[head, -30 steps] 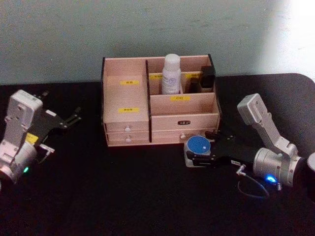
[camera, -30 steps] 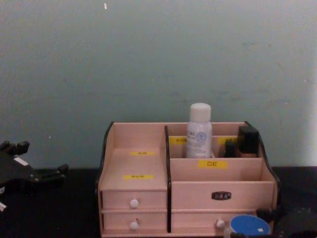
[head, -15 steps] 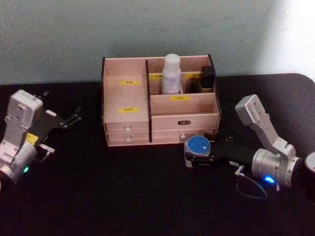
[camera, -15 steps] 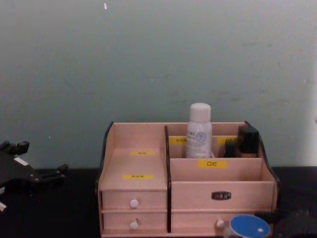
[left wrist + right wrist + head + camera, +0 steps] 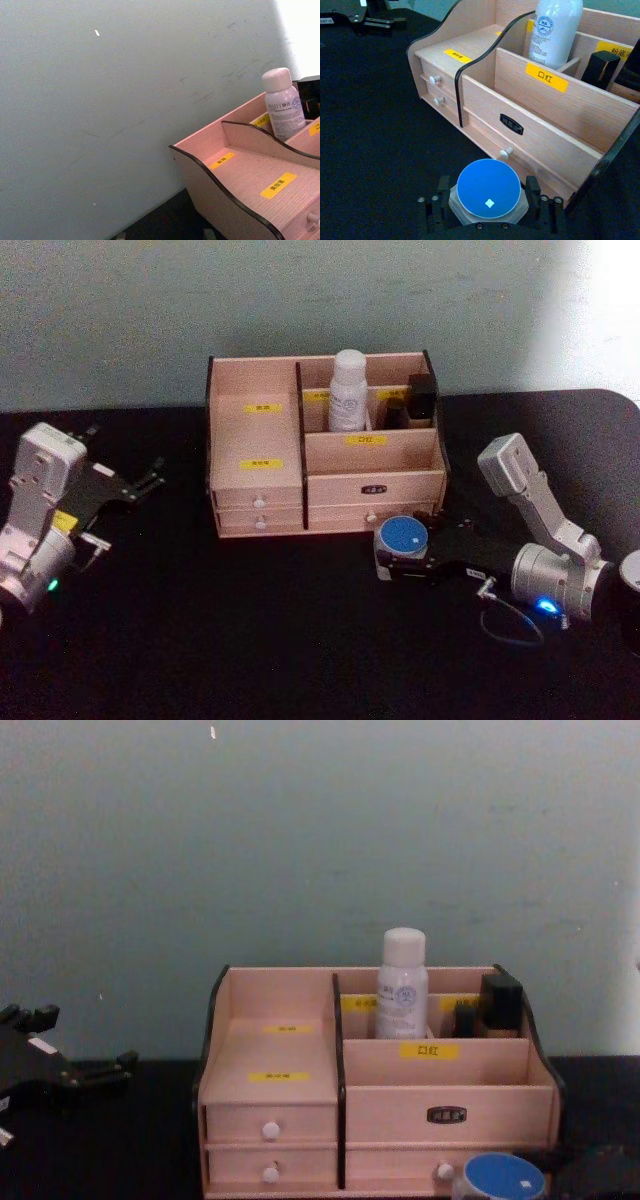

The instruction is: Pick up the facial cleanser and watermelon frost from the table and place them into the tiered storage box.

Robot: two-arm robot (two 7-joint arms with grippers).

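The tiered storage box [image 5: 260, 490] stands at the back middle of the black table. A white bottle, the facial cleanser [image 5: 349, 390], stands upright in the box's rear compartment [image 5: 555, 30]. The watermelon frost [image 5: 402, 537], a small white jar with a round blue lid [image 5: 488, 189], rests on the table just in front of the box's lower right drawer. My right gripper [image 5: 405, 550] is low at the table and starting to close on the jar, one finger to each side. My left gripper [image 5: 148, 477] hangs open at the far left, well away from the box.
Dark cosmetic items [image 5: 420, 398] fill the box's rear right compartment. Small drawers with white knobs [image 5: 506, 151] face the jar. A blue cable loop [image 5: 510, 622] hangs by my right wrist. A grey-green wall [image 5: 320, 840] rises close behind the box.
My right gripper's fingers have just begun to close around the blue-lidded jar, which stays in the same spot on the table. My left arm has not moved.
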